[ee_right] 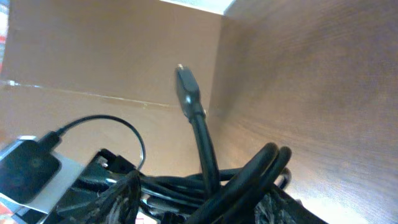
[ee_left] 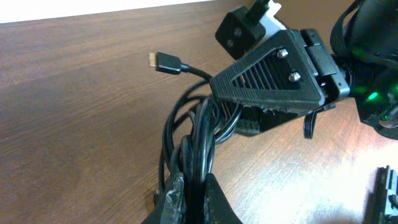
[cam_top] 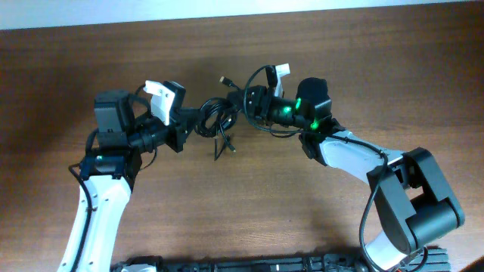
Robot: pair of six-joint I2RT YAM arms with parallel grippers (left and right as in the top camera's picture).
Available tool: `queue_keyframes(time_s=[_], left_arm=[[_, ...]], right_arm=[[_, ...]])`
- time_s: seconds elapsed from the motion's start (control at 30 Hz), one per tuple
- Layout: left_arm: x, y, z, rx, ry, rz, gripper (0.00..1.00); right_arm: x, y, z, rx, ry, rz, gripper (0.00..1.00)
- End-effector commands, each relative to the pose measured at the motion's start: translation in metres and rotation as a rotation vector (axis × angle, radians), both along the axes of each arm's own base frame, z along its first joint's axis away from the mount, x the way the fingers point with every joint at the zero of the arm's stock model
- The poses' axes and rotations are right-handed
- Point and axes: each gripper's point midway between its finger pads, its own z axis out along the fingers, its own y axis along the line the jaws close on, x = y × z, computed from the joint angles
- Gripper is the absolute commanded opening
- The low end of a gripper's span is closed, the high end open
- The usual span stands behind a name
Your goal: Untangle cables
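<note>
1. Overhead view: both arms meet over the middle of the wooden tabletop [cam_top: 318,45]. The cables [cam_top: 215,117] are one tangled black clump strung between the two grippers. The left gripper [cam_top: 193,121] is clamped on the left side of the clump, and the right gripper [cam_top: 242,102] is closing around its right side. A couple of loose ends dangle toward the near edge, and one plug [cam_top: 224,78] pokes out on the far side. Can't tell from here whether the dangling ends touch the wood.

2. Left wrist view: the left gripper [ee_left: 189,186] sits at the bottom of the frame, with its fingers [ee_left: 169,198] squeezed tight around a strand or two of the cables [ee_left: 196,134]. The loops run up and away into the right gripper [ee_left: 236,102], where they disappear under its ribbed triangular finger, but it isn't closed on them yet. The plug [ee_left: 163,61] with a gold tip sticks out to the left on its cord, up off the tabletop [ee_left: 74,112].

3. Right wrist view: very close and tilted. The right gripper [ee_right: 199,199] has several strands of the cables [ee_right: 249,177] lying between its fingers [ee_right: 127,190] along the bottom edge. The plug [ee_right: 186,93] stands up from the bundle on a stiff cord. The tabletop [ee_right: 323,74] fills the right side.
</note>
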Motion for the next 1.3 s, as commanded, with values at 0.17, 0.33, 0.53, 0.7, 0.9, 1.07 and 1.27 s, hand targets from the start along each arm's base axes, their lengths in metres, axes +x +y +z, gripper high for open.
queue_keyframes(time_s=[0.17,0.33,0.53,0.7,0.9,1.07,1.27], left_arm=[[-0.001,-0.001,0.006,0.009,-0.022,-0.019,0.42],[0.005,-0.005,0.020,-0.040,-0.058,-0.022,0.99],[-0.005,-0.017,0.025,-0.077,-0.057,-0.092,0.95],[0.001,-0.023,0.006,0.032,-0.033,-0.022,0.73],[0.003,-0.034,-0.032,0.158,0.075,0.052,0.60],[0.002,-0.043,-0.061,0.178,0.166,0.035,0.33],[0.018,-0.018,-0.072,0.213,0.208,0.180,0.00]], right_arm=[[0.004,0.003,0.006,-0.042,-0.144,-0.004,0.04],[-0.004,0.005,0.003,-0.179,-0.509,0.085,0.04],[-0.012,0.007,0.003,-0.122,-0.380,0.118,0.04],[-0.026,0.011,0.005,-0.046,-0.218,0.187,0.04],[-0.029,0.012,0.005,-0.018,-0.129,0.194,0.04],[-0.029,0.012,0.005,-0.014,-0.119,0.196,0.04],[-0.020,-0.001,0.005,-0.017,-0.123,0.164,0.04]])
